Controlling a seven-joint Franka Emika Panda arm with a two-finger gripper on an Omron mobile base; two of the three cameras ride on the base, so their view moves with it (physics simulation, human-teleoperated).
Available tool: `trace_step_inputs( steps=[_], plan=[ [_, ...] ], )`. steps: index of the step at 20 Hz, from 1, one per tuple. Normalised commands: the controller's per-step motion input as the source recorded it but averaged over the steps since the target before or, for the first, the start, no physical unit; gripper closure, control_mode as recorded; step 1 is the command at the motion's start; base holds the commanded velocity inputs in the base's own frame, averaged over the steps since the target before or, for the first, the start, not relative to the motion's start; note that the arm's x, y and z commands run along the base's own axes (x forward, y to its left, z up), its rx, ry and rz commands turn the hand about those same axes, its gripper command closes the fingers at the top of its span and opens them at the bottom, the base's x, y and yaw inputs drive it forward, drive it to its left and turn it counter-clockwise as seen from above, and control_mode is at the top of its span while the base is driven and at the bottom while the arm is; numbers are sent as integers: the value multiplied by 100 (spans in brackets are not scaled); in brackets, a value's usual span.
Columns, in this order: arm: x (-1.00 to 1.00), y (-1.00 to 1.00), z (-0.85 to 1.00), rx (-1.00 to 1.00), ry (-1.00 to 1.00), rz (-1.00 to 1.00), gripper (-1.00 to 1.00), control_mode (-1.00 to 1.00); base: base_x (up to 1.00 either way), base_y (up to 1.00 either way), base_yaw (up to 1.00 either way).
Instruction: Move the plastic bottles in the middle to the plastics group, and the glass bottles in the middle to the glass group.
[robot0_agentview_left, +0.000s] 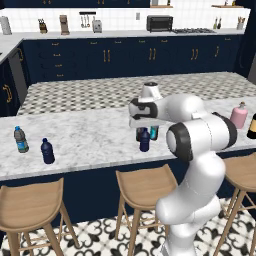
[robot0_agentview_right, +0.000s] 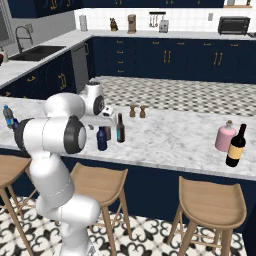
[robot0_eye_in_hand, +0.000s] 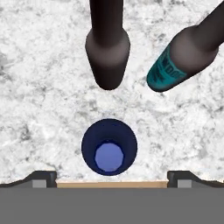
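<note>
Marble counter (robot0_eye_in_hand: 39, 87) lies bare beside my spread gripper (robot0_eye_in_hand: 112, 177), poised over the squat navy bottle (robot0_eye_in_hand: 109, 147); two slim dark glass bottles (robot0_eye_in_hand: 107, 52) stand just beyond.

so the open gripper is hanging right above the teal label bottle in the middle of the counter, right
Not quite. The gripper is open and over the middle of the counter, but it hangs above the short navy bottle, not the teal-label bottle, which stands off to one side. The hand view shows it.

Matt navy bottle (robot0_eye_in_hand: 109, 147) on seemingly polished marble counter (robot0_eye_in_hand: 39, 87)
</note>
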Motion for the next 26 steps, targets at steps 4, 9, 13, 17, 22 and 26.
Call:
trace_step_inputs(
  steps=[4,9,13,17,22,26],
  plan=[
    [20,0,-36,0,0,-1,-100,-100,0,0,0],
    [2,0,-17,1,0,0,-100,-100,0,0,0],
    [4,0,-21,0,0,0,-100,-100,0,0,0],
    [3,0,-22,0,-1,0,100,-100,0,0,0],
    [-2,0,-9,0,0,0,100,-100,0,0,0],
    [-30,-2,0,0,2,0,100,-100,0,0,0]
  ],
)
